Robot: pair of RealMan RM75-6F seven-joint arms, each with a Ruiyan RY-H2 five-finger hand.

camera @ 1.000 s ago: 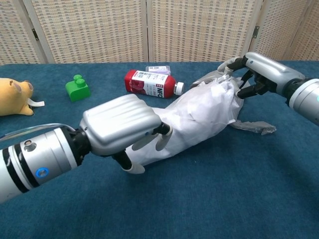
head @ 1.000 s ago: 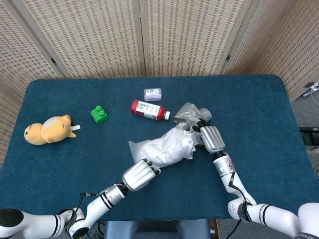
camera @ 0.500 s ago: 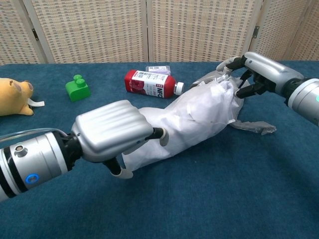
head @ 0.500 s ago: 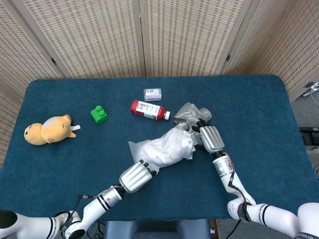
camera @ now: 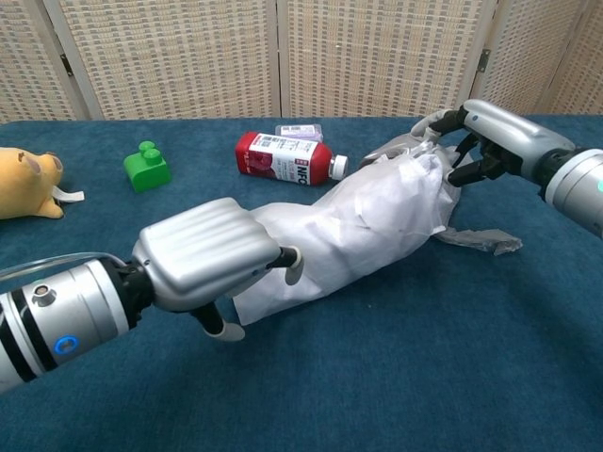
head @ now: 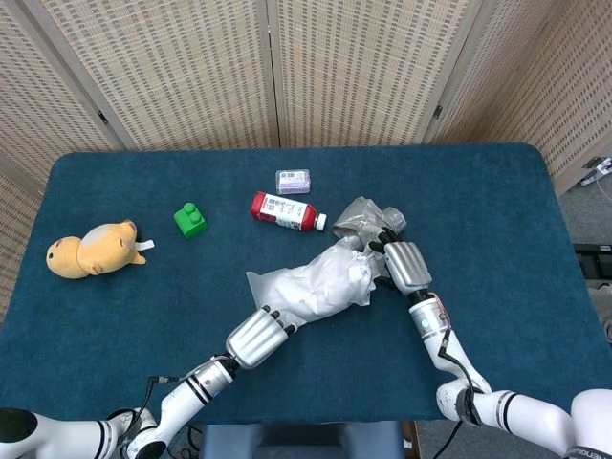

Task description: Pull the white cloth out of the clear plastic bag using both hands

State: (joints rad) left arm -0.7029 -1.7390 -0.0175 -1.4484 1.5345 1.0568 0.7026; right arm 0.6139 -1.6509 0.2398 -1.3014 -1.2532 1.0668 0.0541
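Observation:
The white cloth (head: 320, 287) lies crumpled inside the clear plastic bag (camera: 367, 226), stretched diagonally across the middle of the blue table (head: 497, 210). My right hand (head: 404, 265) grips the bag's far right end, its fingers curled around the bunched plastic (camera: 443, 141). A loose tail of clear plastic (camera: 476, 240) trails beside it. My left hand (head: 253, 337) sits at the bag's near left end. Its fingers (camera: 292, 264) are bent and just touch the bag's edge, with the thumb (camera: 221, 328) below. Nothing shows clamped in that hand.
A red bottle (head: 284, 210) and a small clear box (head: 294, 180) lie behind the bag. A green block (head: 189, 220) stands further left, and a yellow plush toy (head: 91, 249) lies near the left edge.
My left hand has drawn back toward me, from lying over the bag's near end to only touching its edge. The bag and my right hand have stayed put.

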